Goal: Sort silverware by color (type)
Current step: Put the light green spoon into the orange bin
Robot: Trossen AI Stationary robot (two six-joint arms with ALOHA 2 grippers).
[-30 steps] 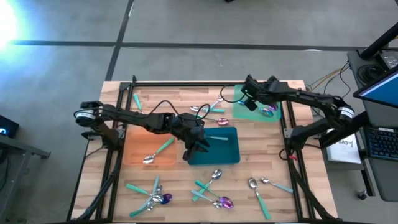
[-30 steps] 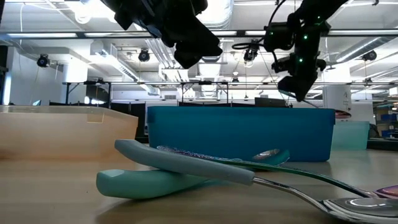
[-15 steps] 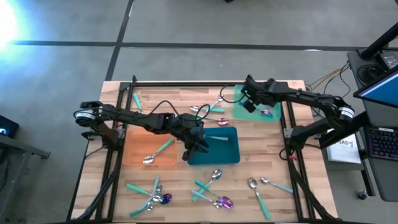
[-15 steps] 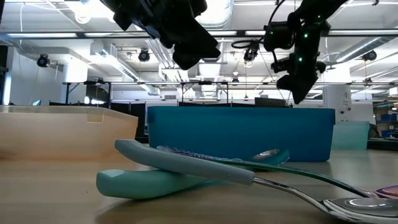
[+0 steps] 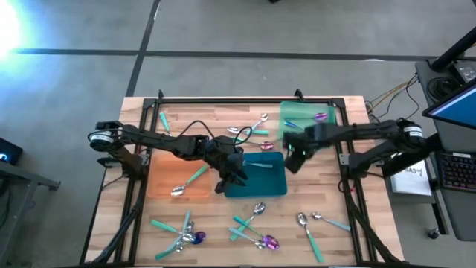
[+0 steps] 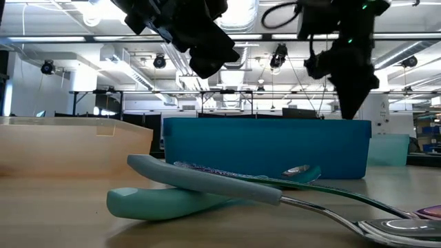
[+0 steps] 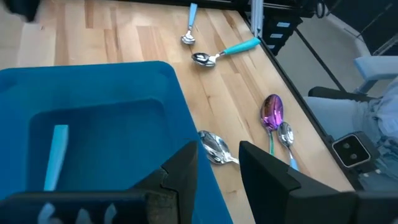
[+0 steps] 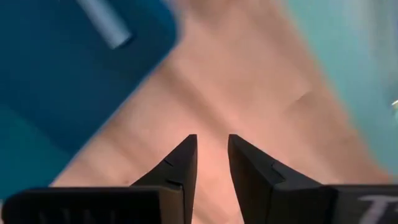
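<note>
Silverware with teal handles and a few purple pieces lies scattered on the wooden table. One teal-handled piece (image 5: 260, 165) lies in the blue tray (image 5: 271, 186), also seen as the handle (image 7: 58, 155). A teal-handled spoon (image 5: 190, 181) lies on the orange tray (image 5: 160, 175). A purple spoon (image 5: 320, 117) lies in the green tray (image 5: 294, 119). My left gripper (image 5: 230, 179) (image 7: 217, 165) hovers open and empty above the blue tray's near left corner. My right gripper (image 5: 294, 160) (image 8: 212, 146) hangs open and empty above bare wood by the blue tray's right edge.
Loose pieces lie near the far edge (image 5: 253, 132) and at the far left (image 5: 162, 119). Near-edge clusters sit at the left (image 5: 178, 232), the middle (image 5: 253, 223) and the right (image 5: 312, 223). A silver spoon (image 7: 214, 149) and a purple spoon (image 7: 272, 112) lie just beyond the blue tray. A metal frame rims the table.
My right gripper has swung from above the green tray toward the table's near and left side, and now hangs lower beside the blue tray's right edge. My left gripper has kept still.
</note>
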